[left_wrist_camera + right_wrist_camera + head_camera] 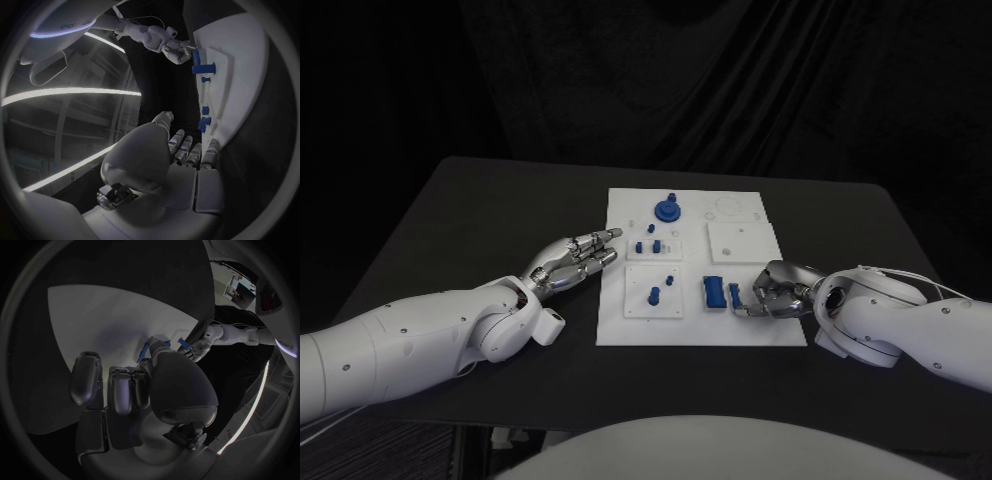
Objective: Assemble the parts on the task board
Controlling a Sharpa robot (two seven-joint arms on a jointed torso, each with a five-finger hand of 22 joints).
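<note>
The white task board (pixel 754 330) lies mid-table. On it are a round blue gear part (pixel 671 211), small blue pegs (pixel 646 243) (pixel 655 294) and a blue block (pixel 714 291). My right hand (pixel 779 288) is above the board's right front part with its fingers curled. Its thumb tip is at the near end of a slim blue peg (pixel 734 295) beside the block, and the right wrist view shows that peg (pixel 149 348) at the thumb tip. My left hand (pixel 574 258) hovers at the board's left edge, fingers stretched out and holding nothing. The left wrist view shows the left hand (pixel 187 152) with the board (pixel 234 100) ahead of it.
The black table (pixel 473 220) has bare room left, right and in front of the board. Two raised white squares (pixel 741 241) (pixel 655 292) sit on the board. My left forearm (pixel 430 335) crosses the table's front left corner.
</note>
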